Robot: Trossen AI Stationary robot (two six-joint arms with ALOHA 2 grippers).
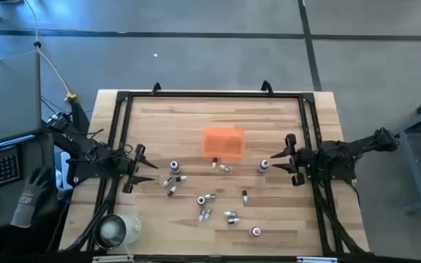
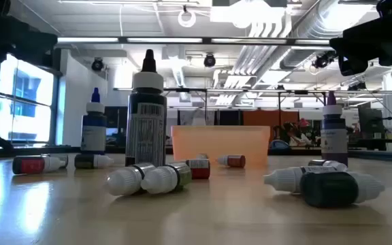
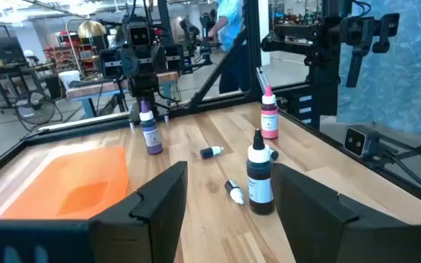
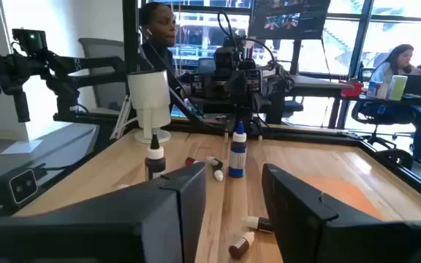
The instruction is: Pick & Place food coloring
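Facing across scattered food coloring bottles (image 1: pixel 205 199), both tools (image 1: pixel 146 169) (image 1: pixel 278 158) gape.

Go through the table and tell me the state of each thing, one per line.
Left hand: open, empty, at the table's left.
Right hand: open, empty, at the right.
Orange tray: empty.
Food coloring bottles: scattered outside the tray, some upright, most lying down.
White cup: upright, near corner.

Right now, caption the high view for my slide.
Both grippers, left and right, open at table edges; food coloring bottles scattered near orange tray.
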